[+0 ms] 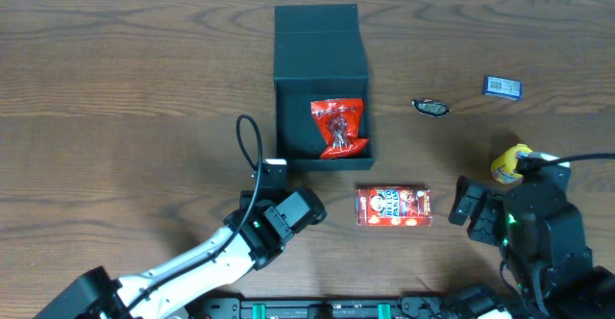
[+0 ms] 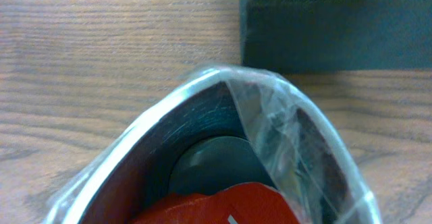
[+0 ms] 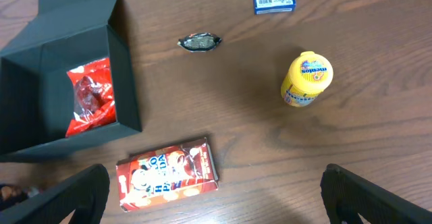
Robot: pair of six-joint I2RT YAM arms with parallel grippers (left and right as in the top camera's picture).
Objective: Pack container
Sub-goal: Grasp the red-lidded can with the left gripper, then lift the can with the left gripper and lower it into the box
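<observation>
Left gripper [image 1: 288, 208] is sitting just off the container [image 1: 321, 45] (lid open, mid-table), clear-wrapped item [image 2: 223, 150] filling its view, can't tell if it's gripped; right gripper [image 1: 471, 207] is hanging wide open, empty; I'd be confirming the pinch before lifting over the wall.

Item, my left arm [image 1: 192, 257]: white link, black joints, black cable [image 1: 258, 146] looped on the container's [image 1: 321, 40] side. Item, my right arm [image 1: 543, 225]: all black, green light.

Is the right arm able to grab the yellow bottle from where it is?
Probably yes. The yellow bottle stands alone just ahead of the open right gripper, with nothing in between.
</observation>
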